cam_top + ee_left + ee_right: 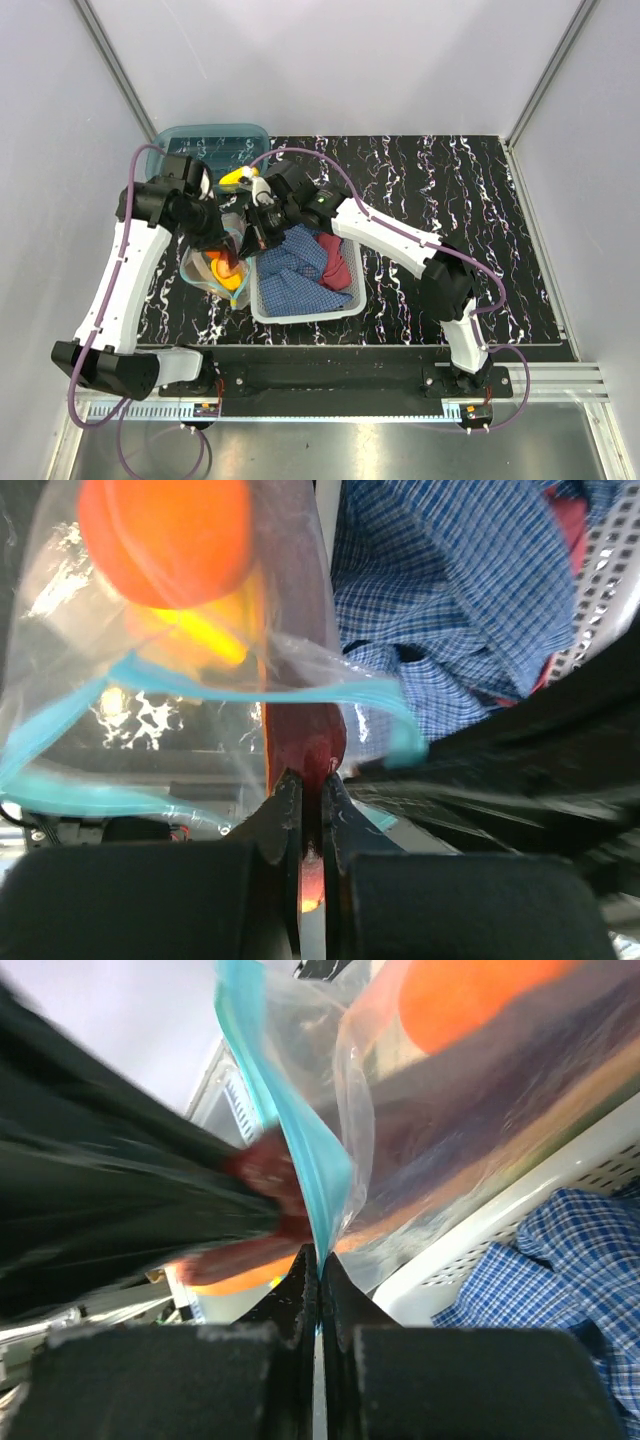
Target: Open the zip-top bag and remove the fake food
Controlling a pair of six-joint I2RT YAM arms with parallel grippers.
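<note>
Black marbled table (pixel 450 200) bearing a white slotted basket (pixel 300 308), the landmark for all positions. The left arm (pixel 120 280) rises left of the basket and the right arm (pixel 400 240) crosses above its right rim; both wrists meet over its left wall. A teal translucent bin (pixel 215 135) stands beyond the basket's far left corner. Inside the basket lie a crumpled blue checked cloth (pixel 300 265) and, toward its right side, a red cloth (pixel 337 258). The zip-top bag (pixel 212 268) hangs just outside the basket's left wall, its mouth uppermost between the two grippers and its teal zip strip (pixel 200 685) parted into an open loop. Fake food within the bag: an orange piece (pixel 165 535) and a yellow piece (pixel 195 630) beneath it. Another yellow piece (pixel 235 178) shows beyond the basket's far left corner, beside the bin; what it rests on cannot be told. The left gripper (pixel 312 780) has its jaws drawn narrow, pinching a reddish-brown piece of fake food at one lip of the bag's mouth. The right gripper (pixel 318 1255) has its jaws pressed together on the opposite lip, clamping the zip strip itself.
</note>
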